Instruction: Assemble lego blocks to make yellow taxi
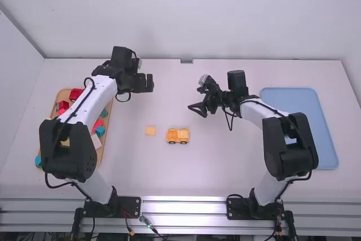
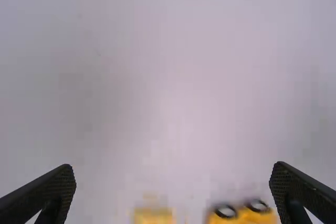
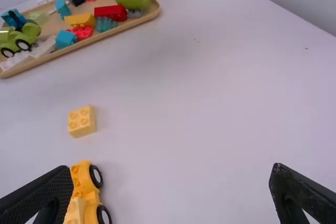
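Between the left arm (image 1: 82,104) and the right arm (image 1: 289,148), the taxi body (image 1: 177,136) stands upright on its wheels, with a paler block (image 3: 75,212) seated on part of its top. That middle spot presumably suits both arms, and the wheels give it a steady footing for pressing parts on.

Just left of the taxi body lies the loose yellow block (image 3: 81,121), studs up. It looks set out as the next piece, near enough for a short carry, yet apart so that fingers can come down around it. Both sets of jaws are released, spread wide with nothing between them, and both are raised beyond the taxi body, likely to keep off the build. Bearing down off-centre could roll it or tip the new piece, so one arm might steady it while the other places.

Farther left of the taxi body, the wooden tray (image 3: 156,11) gathers red, green, teal and yellow pieces and a green wheeled toy (image 3: 23,39), probably the parts store. Well to its right lies the blue tray (image 1: 322,134), perhaps meant for the finished taxi.

Underneath, the table (image 1: 135,167) is smooth and white; a metal rail (image 1: 183,206) crosses nearer the bases, and pale walls (image 1: 186,15) rise behind.
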`<state>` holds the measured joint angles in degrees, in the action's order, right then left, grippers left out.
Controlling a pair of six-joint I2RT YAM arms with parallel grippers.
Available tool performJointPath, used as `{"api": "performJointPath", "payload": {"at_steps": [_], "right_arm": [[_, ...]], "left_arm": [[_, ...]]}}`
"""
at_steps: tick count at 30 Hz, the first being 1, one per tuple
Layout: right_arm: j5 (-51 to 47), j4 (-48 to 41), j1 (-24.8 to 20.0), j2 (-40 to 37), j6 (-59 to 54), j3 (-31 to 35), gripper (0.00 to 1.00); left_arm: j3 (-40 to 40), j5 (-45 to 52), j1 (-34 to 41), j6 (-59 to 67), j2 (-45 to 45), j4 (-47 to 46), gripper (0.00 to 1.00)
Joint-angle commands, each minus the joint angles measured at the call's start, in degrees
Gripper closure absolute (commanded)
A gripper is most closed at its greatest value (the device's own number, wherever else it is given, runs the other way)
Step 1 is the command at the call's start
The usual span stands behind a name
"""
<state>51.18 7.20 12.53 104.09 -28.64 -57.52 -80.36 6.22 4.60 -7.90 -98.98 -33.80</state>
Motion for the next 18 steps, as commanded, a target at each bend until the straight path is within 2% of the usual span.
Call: {"api": "performJointPath", "payload": {"at_steps": [1, 5, 6, 9, 12, 14, 15, 18], "right_arm": [[-1.57, -0.09, 0.26, 0.11, 0.17, -0.63, 0.01], [-1.53, 0.13, 0.26, 0.11, 0.17, -0.63, 0.01], [-1.53, 0.11, 0.24, 0.09, 0.2, -0.63, 0.01], [-1.51, 0.09, 0.24, 0.09, 0.2, -0.63, 0.01], [-1.33, 0.04, 0.26, 0.09, 0.17, -0.63, 0.01], [0.63, 0.17, 0.26, 0.09, 0.13, -0.63, 0.01], [0.96, 0.24, 0.26, 0.09, 0.11, -0.63, 0.01], [3.06, 0.57, 0.26, 0.09, -0.17, -0.63, 0.01]], "left_arm": [[-1.03, -10.4, 0.0, 11.72, 0.15, 1.55, 0.01], [-0.94, -2.38, 0.22, 30.23, 0.15, 2.58, 0.01], [-0.9, 2.36, -0.28, 36.54, 0.2, 2.38, 0.01], [-0.87, 10.4, -2.43, 41.88, 0.42, 2.19, 0.01], [-0.52, 24.46, -5.46, 55.65, 0.52, -1.86, 0.01], [0.37, 38.4, -8.44, 72.76, 0.52, -8.41, 0.01], [0.55, 39.8, -8.81, 75.45, 0.52, -9.46, 0.01], [4.31, 48.65, -11.87, 94.33, 0.52, -14.73, 0.01]]}}
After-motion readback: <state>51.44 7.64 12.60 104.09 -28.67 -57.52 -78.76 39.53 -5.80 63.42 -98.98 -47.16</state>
